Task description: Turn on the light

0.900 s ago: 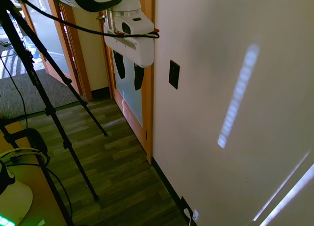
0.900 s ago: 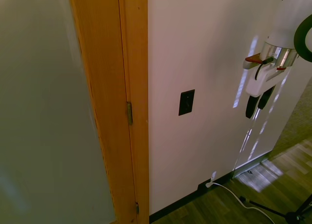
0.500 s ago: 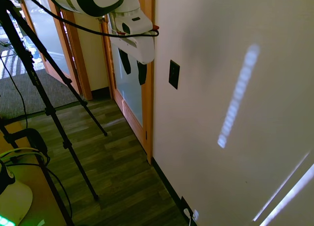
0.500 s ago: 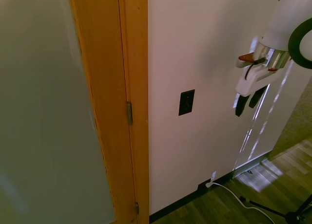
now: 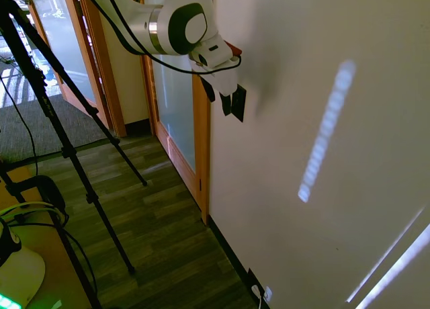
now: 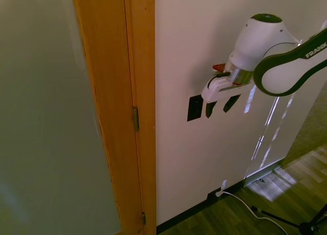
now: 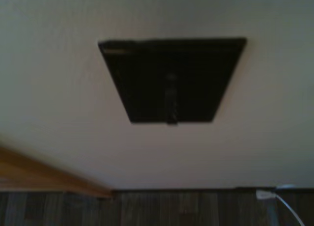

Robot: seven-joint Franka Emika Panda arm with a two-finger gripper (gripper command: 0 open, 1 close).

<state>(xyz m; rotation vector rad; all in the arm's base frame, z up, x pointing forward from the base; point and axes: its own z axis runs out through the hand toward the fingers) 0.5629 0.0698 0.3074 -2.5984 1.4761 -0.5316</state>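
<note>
In the first exterior view we see the white arm (image 5: 144, 23) reaching in from the upper left toward the pale wall (image 5: 316, 67), with the tool (image 5: 219, 99) right in front of the black switch (image 5: 240, 102), which sits on the wall just beside the wooden door frame (image 5: 201, 154). Its two dark fingers (image 5: 209, 91) stand apart with nothing between them; from here we cannot tell whether they touch the plate. A pale streak of sunlight (image 5: 326, 131) lies on the wall further right, and a white plug (image 5: 266, 295) sits low by the dark wood floor (image 5: 161, 228). In the second exterior view the arm comes in from the right, and the tool (image 6: 218, 106) hangs just beside the switch (image 6: 194, 108), a little clear of the wall, fingers spread and empty. The door frame (image 6: 133, 112) stands to the left. In the wrist view the switch (image 7: 171, 78) fills the middle, blurred, with a strip of door frame (image 7: 44, 174) and the floor (image 7: 147, 209) along one edge.
</note>
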